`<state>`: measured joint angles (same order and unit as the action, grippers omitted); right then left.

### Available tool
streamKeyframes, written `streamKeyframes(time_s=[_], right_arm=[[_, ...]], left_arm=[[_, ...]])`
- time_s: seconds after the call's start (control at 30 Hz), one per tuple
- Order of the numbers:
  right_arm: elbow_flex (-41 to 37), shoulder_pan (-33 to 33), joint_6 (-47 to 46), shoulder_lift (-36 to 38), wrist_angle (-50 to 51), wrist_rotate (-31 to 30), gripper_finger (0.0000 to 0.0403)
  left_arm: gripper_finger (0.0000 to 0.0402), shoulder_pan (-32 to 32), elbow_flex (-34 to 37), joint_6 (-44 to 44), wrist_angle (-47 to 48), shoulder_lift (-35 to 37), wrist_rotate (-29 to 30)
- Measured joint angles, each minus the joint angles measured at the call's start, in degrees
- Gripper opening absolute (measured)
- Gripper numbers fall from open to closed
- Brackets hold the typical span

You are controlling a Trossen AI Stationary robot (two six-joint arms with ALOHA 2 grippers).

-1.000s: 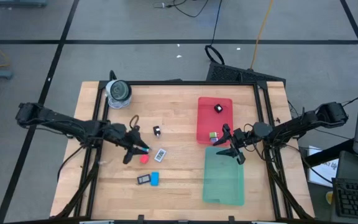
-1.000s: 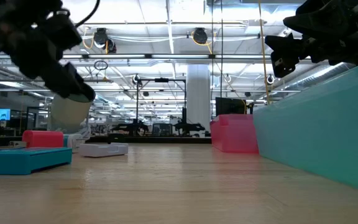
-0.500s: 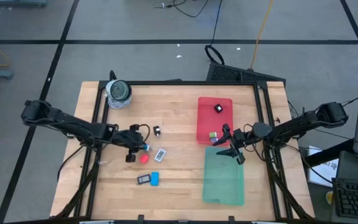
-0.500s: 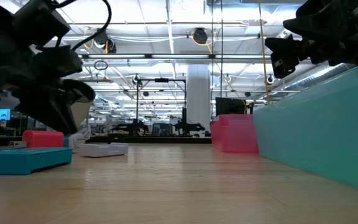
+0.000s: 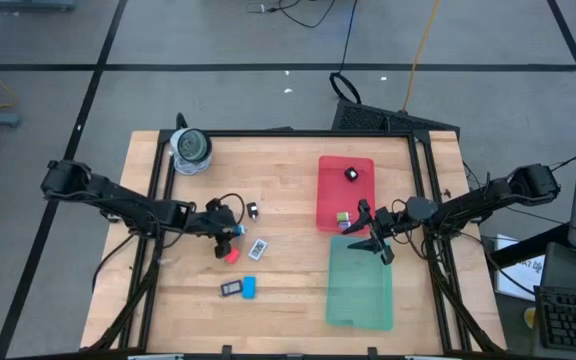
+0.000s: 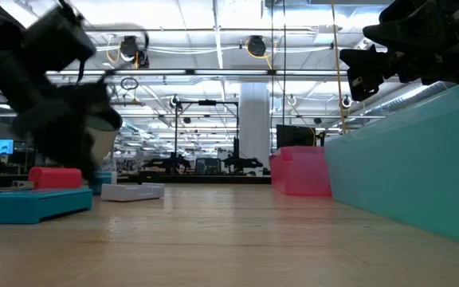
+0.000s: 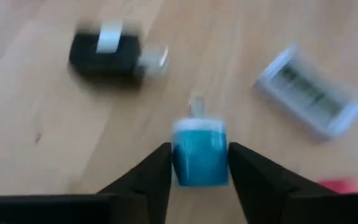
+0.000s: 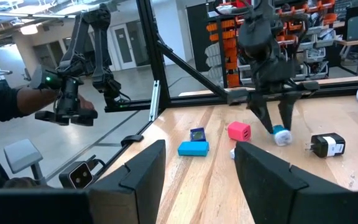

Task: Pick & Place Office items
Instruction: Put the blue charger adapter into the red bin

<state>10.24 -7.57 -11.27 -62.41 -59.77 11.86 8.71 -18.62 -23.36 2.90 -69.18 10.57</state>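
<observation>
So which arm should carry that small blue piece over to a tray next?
Left. Its gripper is already shut on the blue piece, among the loose items. The right gripper hangs open at the trays' edge, holding nothing.

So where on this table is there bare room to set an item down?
Bare wood lies between the grey roll and the red tray, and left of the green tray. It is crowded around the left gripper, among the small items.

The bench (image 5: 288,290) is pale wood with a smooth, matt grain. The red tray (image 5: 333,200) and green tray (image 5: 358,295) look like smooth plastic, as does the glossy blue piece (image 7: 199,155) between the left claw's (image 7: 199,163) matt black fingers (image 7: 154,177)
</observation>
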Motion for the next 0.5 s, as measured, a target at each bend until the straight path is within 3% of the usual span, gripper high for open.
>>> streamKeyframes(time_s=[0.23,0.5], right_arm=[[0.0,0.0,0.0,-0.01,0.03,0.0,0.018],[0.0,0.0,0.0,-0.02,0.04,0.0,0.018]], left_arm=[[0.0234,0.02,0.17,2.12,-0.09,-1.96,0.06],[0.025,0.0,0.21,1.58,-4.3,-2.04,0.64]])
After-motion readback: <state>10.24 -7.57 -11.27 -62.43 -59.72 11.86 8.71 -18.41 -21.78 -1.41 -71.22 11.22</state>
